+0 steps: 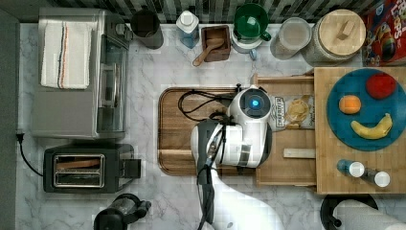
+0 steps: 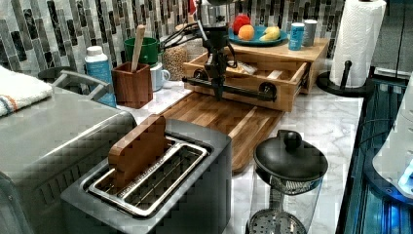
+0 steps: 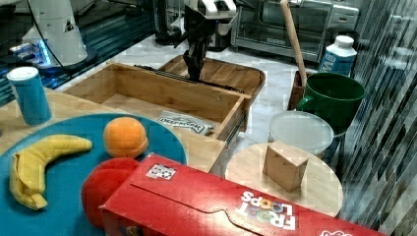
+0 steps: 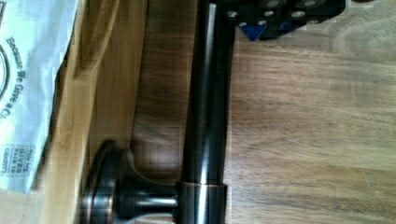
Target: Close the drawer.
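We note gripper (image 2: pixel 217 83) at dark bar handle (image 2: pixel 229 89), mid-frame in left view; closed fingers at bar's outer side, likely placed to push front inward. How wide fingers stand, whether they clamp: practically shut, not clamping bar. Behind, drawer (image 2: pixel 272 74) pulled well out from under top with blue plate (image 2: pixel 258 41), packet (image 3: pixel 184 123) inside. In top view, arm covers drawer front and handle.

- Even, fairly bright indoor light; blocky compression throughout.
- Soft glare on the grey metal toaster oven (image 1: pixel 76 72).
- The wrist view's dark metal handle bar (image 4: pixel 205 112) is blurred.
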You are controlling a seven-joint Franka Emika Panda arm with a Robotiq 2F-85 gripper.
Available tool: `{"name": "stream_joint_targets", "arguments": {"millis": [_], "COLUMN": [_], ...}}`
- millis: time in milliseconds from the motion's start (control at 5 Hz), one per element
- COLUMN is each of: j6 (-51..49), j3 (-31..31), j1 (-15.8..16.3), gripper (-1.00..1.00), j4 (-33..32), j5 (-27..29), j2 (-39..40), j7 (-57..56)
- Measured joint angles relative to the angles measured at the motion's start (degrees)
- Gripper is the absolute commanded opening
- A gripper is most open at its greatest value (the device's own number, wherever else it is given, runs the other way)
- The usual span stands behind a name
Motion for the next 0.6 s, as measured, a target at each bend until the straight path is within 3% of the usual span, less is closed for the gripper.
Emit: {"name": "stream_joint_targets", "arguments": {"millis": [600], "j6": [-7.7], "j3": [-3.2], "j1": [-5.6], "gripper": [-1.0], "j4": [10.4], "j5": [0.2], "j2": [6.6], "j7": [-12.9]}}
